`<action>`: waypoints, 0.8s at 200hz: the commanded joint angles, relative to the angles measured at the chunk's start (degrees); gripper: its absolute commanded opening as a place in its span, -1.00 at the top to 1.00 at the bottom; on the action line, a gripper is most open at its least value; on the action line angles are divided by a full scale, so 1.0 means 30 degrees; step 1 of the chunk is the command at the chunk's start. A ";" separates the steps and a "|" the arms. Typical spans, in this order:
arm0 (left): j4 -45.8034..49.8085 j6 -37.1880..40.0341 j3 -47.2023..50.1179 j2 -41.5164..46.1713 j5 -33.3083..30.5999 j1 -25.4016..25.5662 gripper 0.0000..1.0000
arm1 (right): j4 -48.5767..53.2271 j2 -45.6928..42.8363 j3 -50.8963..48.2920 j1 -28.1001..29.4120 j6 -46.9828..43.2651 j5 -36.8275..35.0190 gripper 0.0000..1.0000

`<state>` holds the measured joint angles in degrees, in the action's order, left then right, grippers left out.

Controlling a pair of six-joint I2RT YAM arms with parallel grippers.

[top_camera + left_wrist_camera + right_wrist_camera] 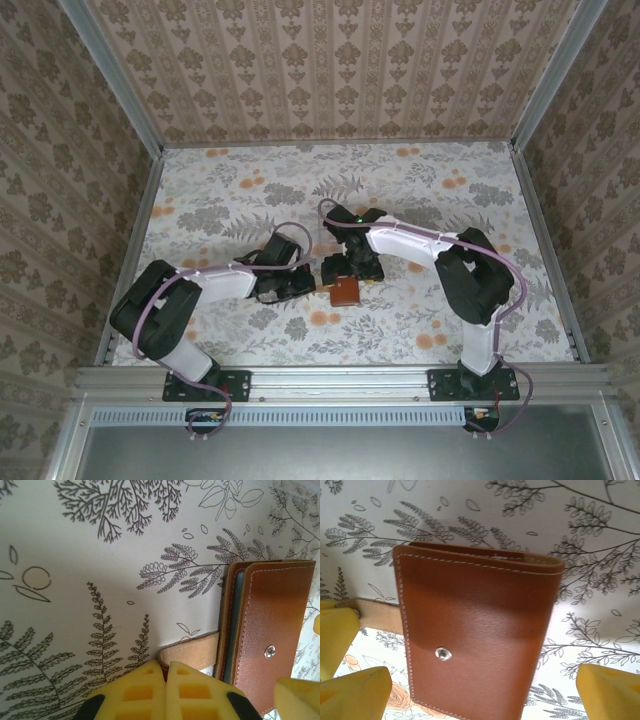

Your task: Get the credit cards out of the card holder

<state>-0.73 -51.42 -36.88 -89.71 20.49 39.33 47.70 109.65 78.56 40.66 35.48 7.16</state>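
Location: the reddish-brown leather bifold card holder lies folded shut on the floral-patterned counter, between the two end effectors. Its stitched outer cover faces up, with a small metal snap stud near one edge. A strip of grey-blue inner pocket shows along the open edge in the left wrist view. The credit cards are hidden by the cover and are judged to be inside.

End effectors: the left end effector has its yellow fingers pressed together, pinching the end of the tan leather side tab that sticks out of the holder. The right end effector hangs over the cover with its fingers spread wide, one on each side of the holder. As far as can be told, they touch nothing.

Handling assessment: the holder looks light and supple, firmer only along its stitched edges. The smooth leather may slide on the counter if pushed. The tab is a fair anchor but thin, and a hard pull could drag the whole holder. The cover's free edge, opposite the fold, is the sensible place to lift. The cards are likely thin, stiff and slick in snug pockets. Each would best be pinched by an exposed edge and drawn straight out while the holder is held down.
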 commanded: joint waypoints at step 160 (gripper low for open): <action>-0.2299 -0.0644 0.1954 -0.0676 0.0990 -0.0139 0.95 | 0.1914 0.1764 0.1652 0.0807 0.1370 -0.2185 -0.80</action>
<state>-9.87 -52.90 -32.47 -89.52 23.62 38.20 50.26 116.33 82.67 42.81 38.70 2.94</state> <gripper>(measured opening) 0.058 0.904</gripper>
